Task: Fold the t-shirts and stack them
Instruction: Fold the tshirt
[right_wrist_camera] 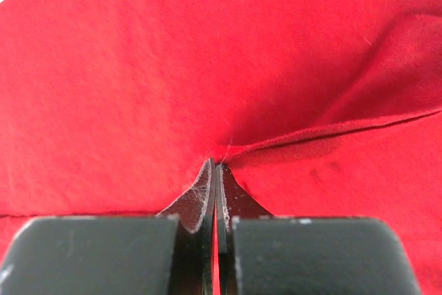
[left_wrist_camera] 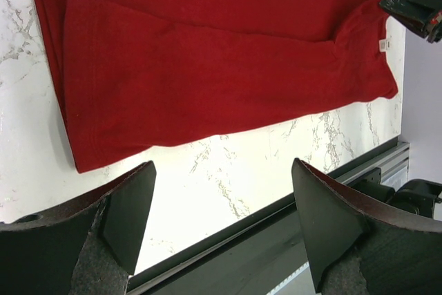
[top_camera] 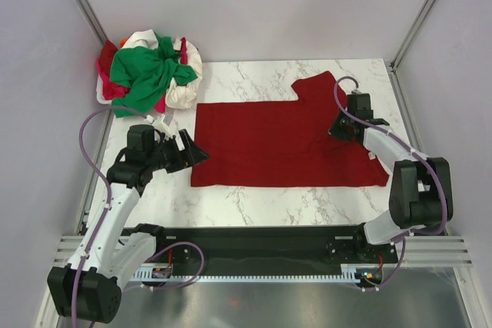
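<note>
A dark red t-shirt (top_camera: 277, 144) lies partly folded on the marble table, one sleeve (top_camera: 319, 88) pointing to the back. Its small white tag (left_wrist_camera: 384, 45) shows in the left wrist view. My right gripper (top_camera: 339, 130) is down on the shirt's right part, and its jaws (right_wrist_camera: 217, 164) are shut on a pinched ridge of the red cloth (right_wrist_camera: 138, 67). My left gripper (top_camera: 194, 151) hovers at the shirt's left edge, open, with nothing between its fingers (left_wrist_camera: 222, 174). Bright green (top_camera: 150, 71), white (top_camera: 184, 91) and pinkish-red (top_camera: 108, 86) t-shirts lie crumpled in a pile at the back left.
A black rail (top_camera: 254, 243) and metal frame run along the table's near edge, by the arm bases. Grey walls and slanted metal posts (top_camera: 84, 1) close in the back corners. A strip of bare marble (top_camera: 254, 201) lies in front of the shirt.
</note>
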Action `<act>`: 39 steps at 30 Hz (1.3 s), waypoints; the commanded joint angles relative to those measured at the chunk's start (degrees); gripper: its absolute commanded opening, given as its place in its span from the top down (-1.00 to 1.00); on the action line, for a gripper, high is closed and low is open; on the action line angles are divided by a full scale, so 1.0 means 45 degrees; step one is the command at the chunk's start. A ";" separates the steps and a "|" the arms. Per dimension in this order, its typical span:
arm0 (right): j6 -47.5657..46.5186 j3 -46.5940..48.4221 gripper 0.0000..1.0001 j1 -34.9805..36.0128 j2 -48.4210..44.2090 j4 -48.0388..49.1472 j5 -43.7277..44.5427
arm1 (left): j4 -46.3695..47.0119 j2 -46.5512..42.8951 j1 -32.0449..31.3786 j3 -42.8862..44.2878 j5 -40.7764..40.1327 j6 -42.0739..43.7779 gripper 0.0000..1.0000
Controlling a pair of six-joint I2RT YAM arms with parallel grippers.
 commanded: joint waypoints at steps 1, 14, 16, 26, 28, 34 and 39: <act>-0.0267 0.1235 1.00 0.0459 0.0874 -0.0093 0.0463 | 0.0176 -0.0188 0.0038 0.0051 0.0409 0.0487 -0.73; -0.0853 0.5254 -0.27 0.0812 0.3668 -0.1090 0.1518 | 0.0215 -0.0247 0.0038 0.0032 0.0506 0.0487 -0.73; -0.0912 0.5940 -0.33 0.0812 0.3980 -0.1090 0.1421 | 0.0215 -0.0208 0.0038 0.0032 0.0526 0.0487 -0.73; -0.2298 1.3361 -0.50 0.0695 0.8954 -0.2652 0.3821 | 0.0273 -0.0052 0.0057 0.0012 0.0682 0.0487 -0.73; -0.2611 1.4860 -0.53 0.0637 0.9817 -0.2730 0.4232 | 0.0274 0.0065 0.0057 0.0012 0.0702 0.0506 -0.74; -0.3158 1.8436 -0.70 0.0325 1.3021 -0.2536 0.4428 | 0.0312 0.0280 0.0174 -0.0007 0.0838 0.0487 -0.73; -0.3393 1.9576 -0.90 0.0227 1.4410 -0.1504 0.4487 | 0.0313 0.0320 0.0370 -0.0027 0.0839 0.0487 -0.73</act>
